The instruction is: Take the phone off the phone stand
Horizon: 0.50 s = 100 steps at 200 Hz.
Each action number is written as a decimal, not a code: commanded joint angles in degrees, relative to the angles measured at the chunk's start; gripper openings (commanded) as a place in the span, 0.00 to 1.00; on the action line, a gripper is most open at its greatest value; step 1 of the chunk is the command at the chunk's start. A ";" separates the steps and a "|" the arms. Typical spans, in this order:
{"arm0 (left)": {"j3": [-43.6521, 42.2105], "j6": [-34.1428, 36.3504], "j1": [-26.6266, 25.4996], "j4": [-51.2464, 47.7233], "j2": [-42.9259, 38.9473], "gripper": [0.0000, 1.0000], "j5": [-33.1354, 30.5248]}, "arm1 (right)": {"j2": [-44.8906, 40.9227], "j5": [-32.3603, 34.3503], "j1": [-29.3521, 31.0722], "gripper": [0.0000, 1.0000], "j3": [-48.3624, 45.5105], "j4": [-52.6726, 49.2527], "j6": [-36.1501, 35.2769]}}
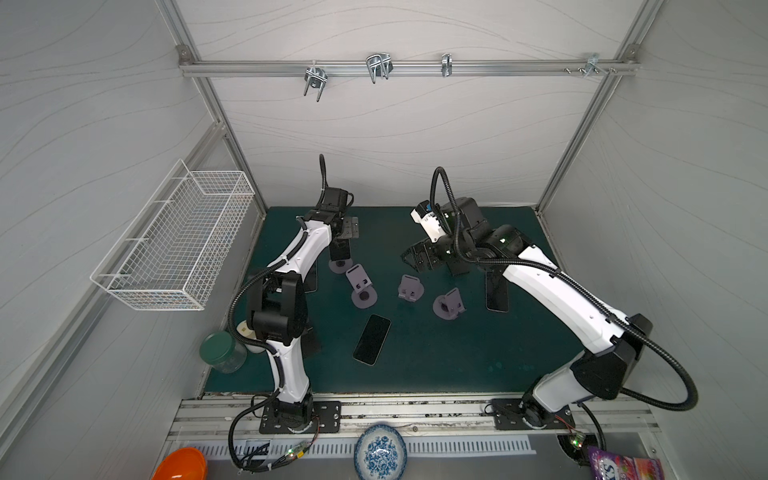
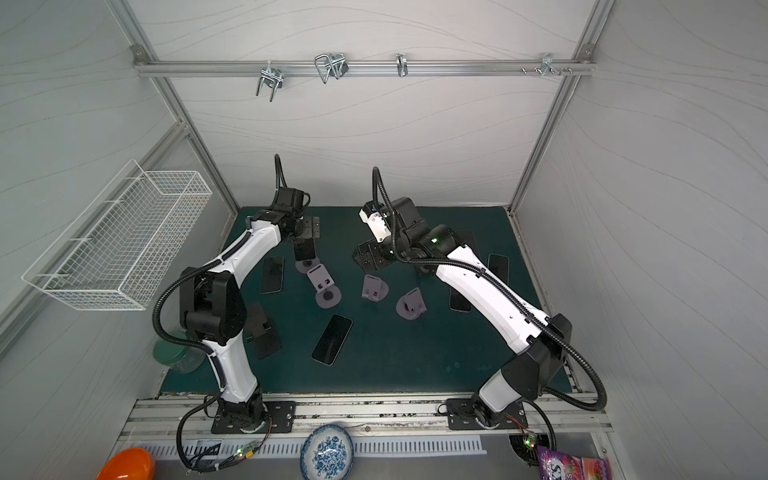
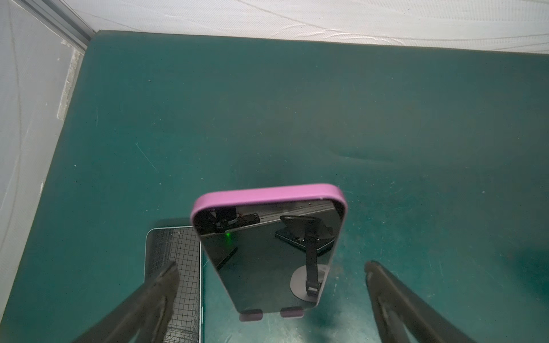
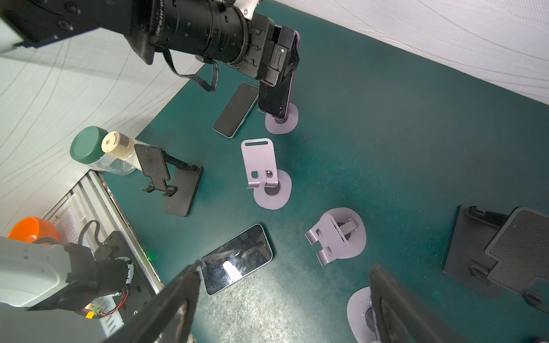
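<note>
Looking down on the green surface [image 1: 436,365], left pincer [image 3: 271,267] is spread wide either side of the pink-cased phone [image 3: 267,237], not touching it, and right pincer [image 4: 285,267] hangs open, empty. Phone sits propped on its little lilac phone stand [image 4: 281,121].

Phone [image 3: 269,252]: glossy black screen, pink case. The phone stand [image 4: 282,120] is lilac and the table [image 1: 457,353] dark teal. A second stand [image 4: 266,175] matches the lilac, while a textured stand [image 4: 172,178] is black. The left arm [image 1: 307,245] and right arm [image 1: 557,291] are white with black joints. Around the edges are a white wire basket [image 1: 174,245], a green-lidded jar [image 1: 216,347], an orange bowl [image 1: 180,463], a blue-and-white floral bowl [image 1: 380,452] and a purple snack bag [image 1: 623,467]. The pale grey walls [image 1: 395,124] carry thin wavy lines.
</note>
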 commanded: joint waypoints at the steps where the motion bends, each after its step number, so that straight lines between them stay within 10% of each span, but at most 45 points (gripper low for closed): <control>1: 3.28 -1.41 0.05 -0.04 1.43 0.99 -0.30 | 0.32 -0.96 0.73 0.90 0.51 -0.29 0.32; 100: 2.82 -2.56 0.05 0.74 4.33 0.98 -2.12 | -0.64 -1.39 1.03 0.89 -0.60 0.16 0.15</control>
